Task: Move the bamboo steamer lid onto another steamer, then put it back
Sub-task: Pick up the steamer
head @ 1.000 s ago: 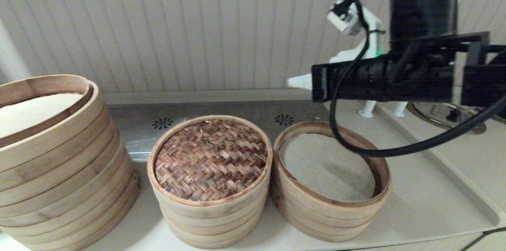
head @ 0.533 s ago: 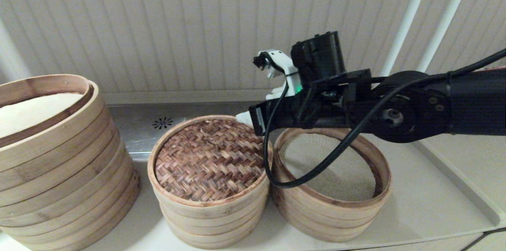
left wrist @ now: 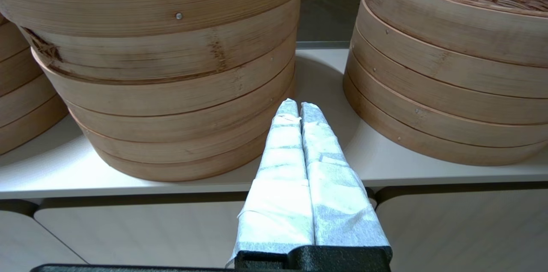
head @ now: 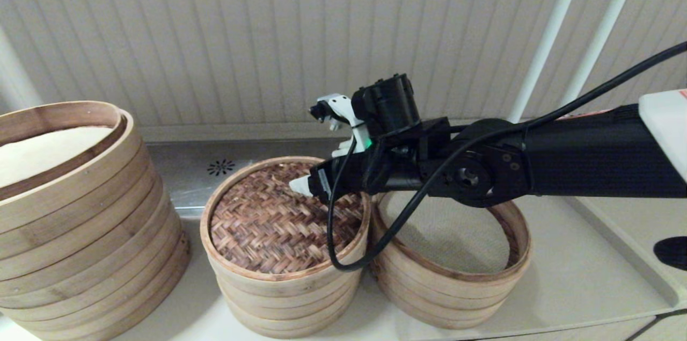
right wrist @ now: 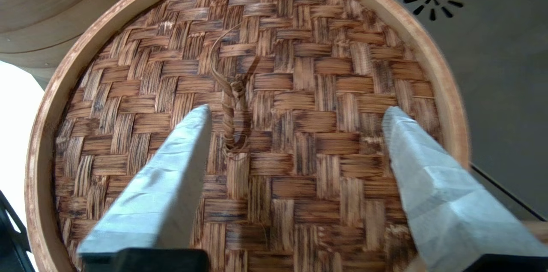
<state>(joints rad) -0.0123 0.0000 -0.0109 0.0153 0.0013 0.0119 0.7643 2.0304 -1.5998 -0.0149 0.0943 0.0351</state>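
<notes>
The bamboo steamer lid (head: 279, 223), with its brown woven top, sits on the middle steamer (head: 284, 290). My right gripper (head: 303, 186) hovers just above the lid's back right part, open and empty. In the right wrist view its fingertips (right wrist: 297, 111) stand wide apart over the lid (right wrist: 299, 62), and one finger (right wrist: 171, 186) lies beside the small twisted loop handle (right wrist: 231, 113). Another steamer (head: 451, 287), with a grey mesh liner (head: 440, 228), stands uncovered to the right, partly under my right arm. My left gripper (left wrist: 298, 107) is shut and empty, parked low before the counter's front edge.
A much larger steamer (head: 70, 212) with a white inside stands at the left, close to the middle one. A metal strip with vent holes (head: 221, 167) runs along the back wall. Two white pipes (head: 542, 56) rise at the back right. The counter (head: 585, 276) has a raised edge on the right.
My right arm has swung left and down, from high over the right side of the counter to just above the lid. The lid and steamers have not moved.
</notes>
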